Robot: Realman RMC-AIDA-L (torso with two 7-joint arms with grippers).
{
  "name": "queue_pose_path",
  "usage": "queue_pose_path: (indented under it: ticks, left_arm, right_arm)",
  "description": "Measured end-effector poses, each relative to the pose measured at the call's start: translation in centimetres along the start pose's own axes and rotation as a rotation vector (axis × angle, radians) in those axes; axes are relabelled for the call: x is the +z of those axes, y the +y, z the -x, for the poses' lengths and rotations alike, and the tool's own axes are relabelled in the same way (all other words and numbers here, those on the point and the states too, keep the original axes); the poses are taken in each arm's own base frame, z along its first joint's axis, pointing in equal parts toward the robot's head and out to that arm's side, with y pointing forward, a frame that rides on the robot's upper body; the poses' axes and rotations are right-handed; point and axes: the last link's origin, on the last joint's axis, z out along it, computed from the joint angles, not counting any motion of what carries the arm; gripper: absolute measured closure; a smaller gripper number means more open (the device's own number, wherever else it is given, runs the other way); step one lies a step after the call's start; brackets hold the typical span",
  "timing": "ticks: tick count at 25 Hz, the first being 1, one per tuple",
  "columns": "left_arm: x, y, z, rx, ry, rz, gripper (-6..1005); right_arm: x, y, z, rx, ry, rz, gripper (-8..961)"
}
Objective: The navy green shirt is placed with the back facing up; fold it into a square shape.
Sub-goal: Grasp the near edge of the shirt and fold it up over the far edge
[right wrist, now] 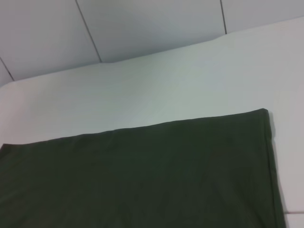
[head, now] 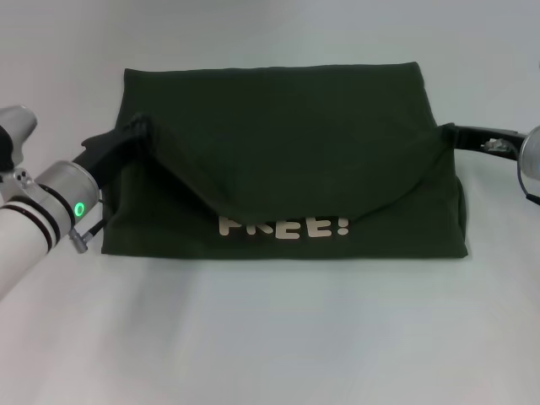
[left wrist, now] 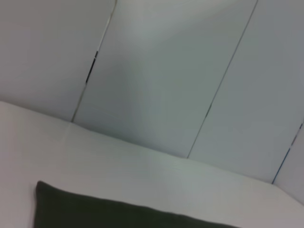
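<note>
Both tools, left tool (head: 139,131) and right tool (head: 451,132), pinch the navy green shirt's (head: 287,135) opposite side edges.

From my station, the navy green shirt (head: 287,143) reads as soft matt cloth, dark olive, with pale cream printed lettering (head: 283,226) that looks flat and slightly worn. The table (head: 270,337) is a smooth, pale, matt surface. My left arm's wrist (head: 51,207) shows brushed silvery metal and glossy white plastic. Behind, the wall panels (left wrist: 166,71) look smooth and faintly satin.
</note>
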Motion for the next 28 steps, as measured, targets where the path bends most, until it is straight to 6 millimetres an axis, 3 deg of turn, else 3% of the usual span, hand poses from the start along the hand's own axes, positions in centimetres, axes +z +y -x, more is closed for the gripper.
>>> queue_pose_path:
  ticks: [15,17,23,28]
  left_arm:
    - [-0.4,-0.6,0.5,0.03,-0.019,-0.012,944]
    - [-0.7,-1.4,0.2,0.029,-0.016,-0.04,943]
    - [-2.9,-4.6,-0.9,-0.052,0.046,-0.109,730]
    - [-5.6,-5.4,-1.3,-0.122,0.12,-0.032,495]
  right_arm:
    - [0.0,0.2,-1.4,-0.026,0.018,-0.002,911]
    - [-0.1,-0.1,-1.4,-0.033,0.019,-0.009,849]
    - [-1.0,-1.4,-0.9,-0.03,0.001,-0.018,627]
    - [-2.1,-1.3,-0.4,0.009,0.002,0.076,428]
